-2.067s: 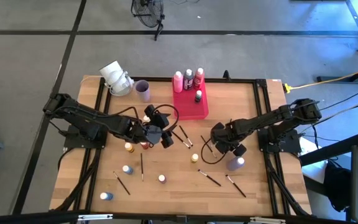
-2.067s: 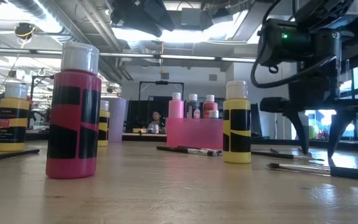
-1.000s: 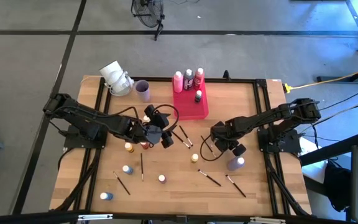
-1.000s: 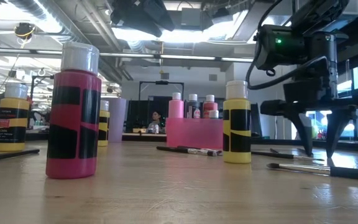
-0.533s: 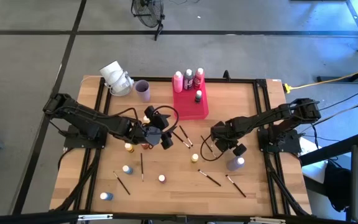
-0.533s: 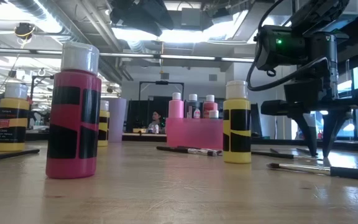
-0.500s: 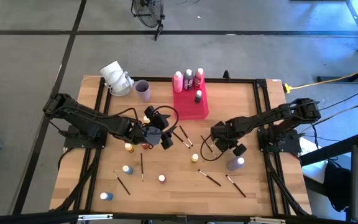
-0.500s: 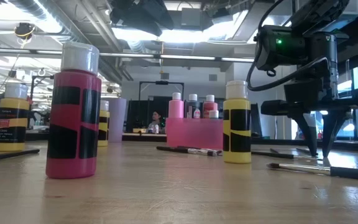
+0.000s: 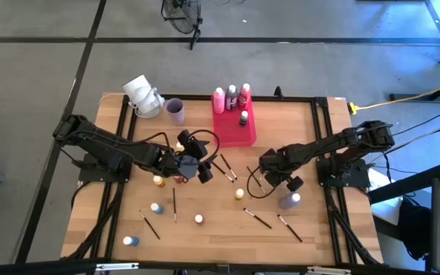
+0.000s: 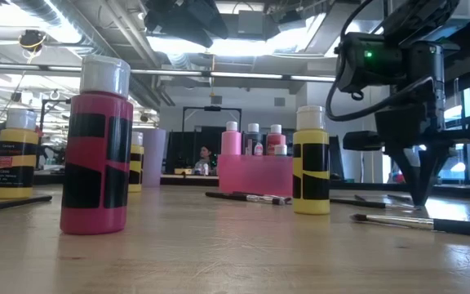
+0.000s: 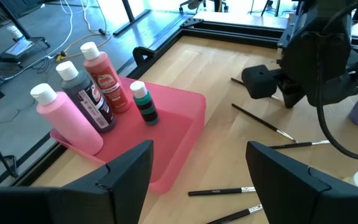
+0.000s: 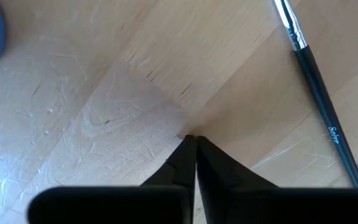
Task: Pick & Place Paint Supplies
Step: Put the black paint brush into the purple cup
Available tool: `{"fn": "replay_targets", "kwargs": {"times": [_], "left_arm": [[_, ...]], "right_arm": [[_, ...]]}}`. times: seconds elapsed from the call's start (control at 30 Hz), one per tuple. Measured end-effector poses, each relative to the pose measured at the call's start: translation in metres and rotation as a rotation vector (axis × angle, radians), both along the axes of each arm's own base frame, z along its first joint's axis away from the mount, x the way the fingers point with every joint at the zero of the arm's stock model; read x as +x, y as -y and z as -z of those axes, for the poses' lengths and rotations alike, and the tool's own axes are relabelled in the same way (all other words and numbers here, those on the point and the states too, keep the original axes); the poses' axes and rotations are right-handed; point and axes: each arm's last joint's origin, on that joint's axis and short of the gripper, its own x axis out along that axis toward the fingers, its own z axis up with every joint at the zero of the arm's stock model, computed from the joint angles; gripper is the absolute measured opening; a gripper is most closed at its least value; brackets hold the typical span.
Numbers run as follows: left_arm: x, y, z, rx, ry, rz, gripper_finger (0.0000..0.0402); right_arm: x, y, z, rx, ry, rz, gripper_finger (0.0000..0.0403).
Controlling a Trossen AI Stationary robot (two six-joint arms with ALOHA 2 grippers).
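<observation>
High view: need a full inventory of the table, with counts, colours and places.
tray: one, pink-red, far middle of the table
bottles in tray: four, pink, dark, red and a small green, upright
loose bottles: at least six, blue, yellow, red, purple, mostly on the near half
paintbrushes: several, dark with pale tips, lying scattered across the middle and near half
cup: one, lilac, left of the tray
white object: one, far left corner, cannot tell what
left hand: open, mid-table, just short of the tray
right hand: shut, tips on bare wood beside a brush
</observation>
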Motion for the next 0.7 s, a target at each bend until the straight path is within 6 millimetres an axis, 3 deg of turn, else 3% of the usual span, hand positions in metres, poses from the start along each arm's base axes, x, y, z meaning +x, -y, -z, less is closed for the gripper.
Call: {"fn": "replay_targets", "kwargs": {"times": [0.43, 0.7], "left_arm": [[0.0, 0.0, 0.0, 0.0, 0.0, 0.0, 0.0253], [0.0, 0.0, 0.0, 0.001, -0.004, 0.0, 0.0253]], "right_arm": [[0.001, -0.008, -0.001, -0.051, 0.017, -0.007, 0.0001], [0.012, -0.009, -0.015, -0.21, 0.079, 0.125, 0.0001]]}}
